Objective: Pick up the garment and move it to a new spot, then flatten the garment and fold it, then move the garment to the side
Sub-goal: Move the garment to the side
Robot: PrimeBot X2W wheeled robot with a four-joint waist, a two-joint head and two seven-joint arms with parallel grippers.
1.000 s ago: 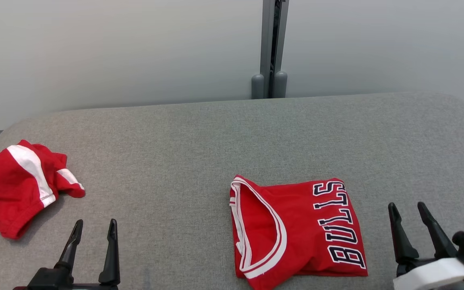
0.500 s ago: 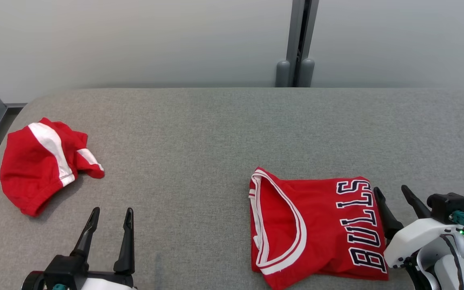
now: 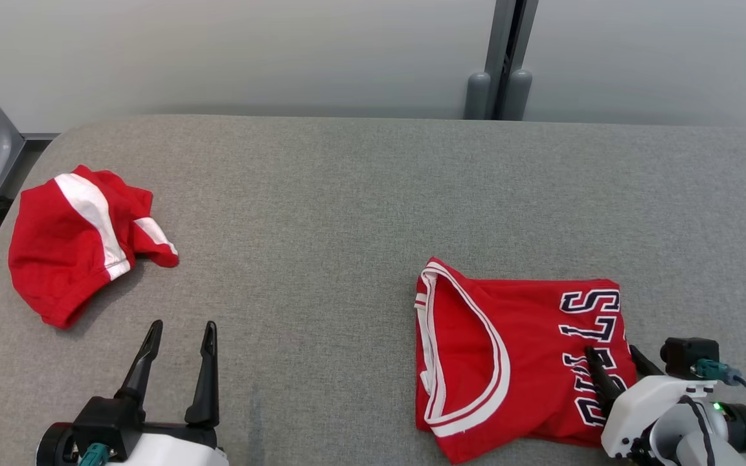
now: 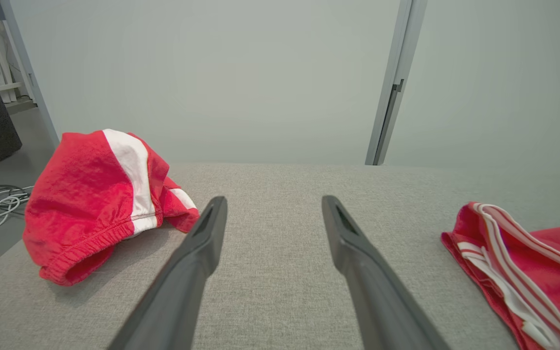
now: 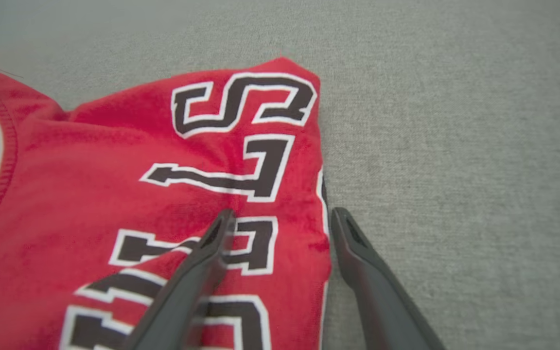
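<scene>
The right claw stands open astride the edge of the folded red jersey, one finger over the lettering. The left claw hangs open over the grey counter.

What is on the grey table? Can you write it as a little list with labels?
surface: grey fabric table
near right: red BULLS jersey, folded
far left: crumpled red garment, white stripe
left jaws: open, above bare table
right jaws: open, straddling the jersey's lettered edge
</scene>
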